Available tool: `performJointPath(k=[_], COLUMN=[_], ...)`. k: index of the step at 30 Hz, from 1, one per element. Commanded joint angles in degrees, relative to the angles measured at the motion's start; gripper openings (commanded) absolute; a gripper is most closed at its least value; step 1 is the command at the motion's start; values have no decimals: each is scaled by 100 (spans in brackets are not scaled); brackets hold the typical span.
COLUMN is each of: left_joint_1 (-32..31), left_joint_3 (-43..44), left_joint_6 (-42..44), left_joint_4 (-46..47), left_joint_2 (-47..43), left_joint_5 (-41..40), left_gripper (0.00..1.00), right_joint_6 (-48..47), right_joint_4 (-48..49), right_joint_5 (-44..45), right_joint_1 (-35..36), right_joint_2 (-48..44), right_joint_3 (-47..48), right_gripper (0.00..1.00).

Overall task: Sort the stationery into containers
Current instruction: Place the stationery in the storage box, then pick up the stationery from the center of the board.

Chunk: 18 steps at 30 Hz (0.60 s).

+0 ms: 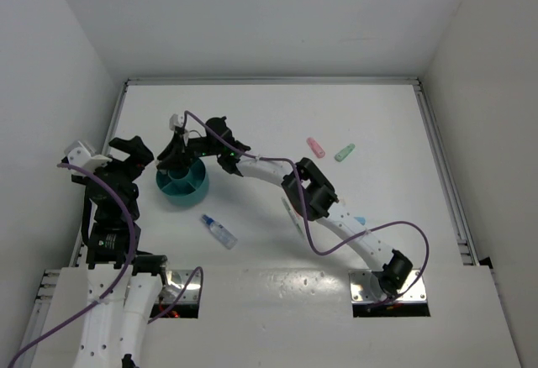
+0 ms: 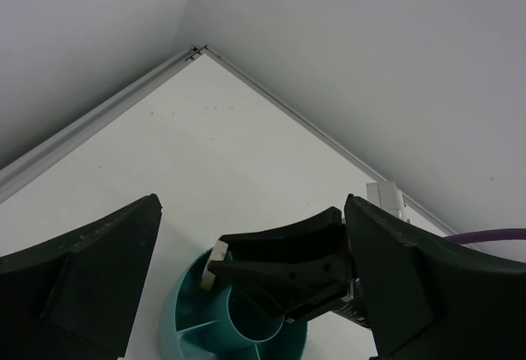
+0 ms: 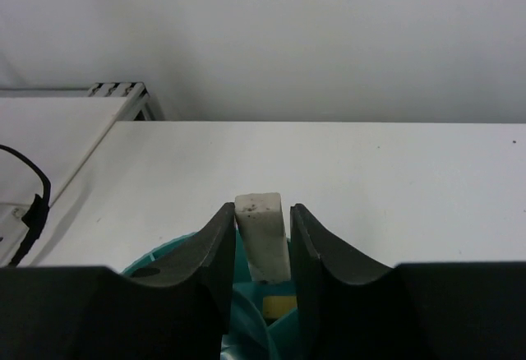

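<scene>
The round teal container [image 1: 200, 186] stands left of the table's middle. My right gripper [image 1: 175, 160] reaches over it, shut on a beige eraser [image 3: 261, 241] that stands tilted between its fingertips above the container's rim [image 3: 146, 263]. A yellow item [image 3: 279, 305] lies inside. In the left wrist view the eraser [image 2: 217, 263] hangs over an outer compartment of the container [image 2: 191, 315]. My left gripper [image 1: 141, 162] is open and empty just left of the container. A clear blue-capped bottle [image 1: 218, 230], a pink marker [image 1: 315, 146] and a mint marker [image 1: 345, 152] lie on the table.
A thin pen [image 1: 291, 214] lies partly under the right arm, and a small blue item [image 1: 360, 219] shows beside the arm's forearm. White walls with a metal rail [image 1: 269, 81] close the table at the back and sides.
</scene>
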Motion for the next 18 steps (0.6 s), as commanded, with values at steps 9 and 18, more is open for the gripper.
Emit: performJointPath(k=[9, 18], left_joint_1=[59, 59], left_joint_3=[-1, -1], left_joint_6=[10, 62], left_joint_4=[153, 153], left_joint_2=[15, 68], left_joint_5=[66, 258], left_gripper=[100, 26], right_joint_6=[-230, -491], right_joint_4=[136, -1952], right_joint_5=[-181, 1165], right_joint_1=[6, -222], right_joint_2=[-580, -1344], right_joint_3=[-128, 404], right_gripper=[36, 0])
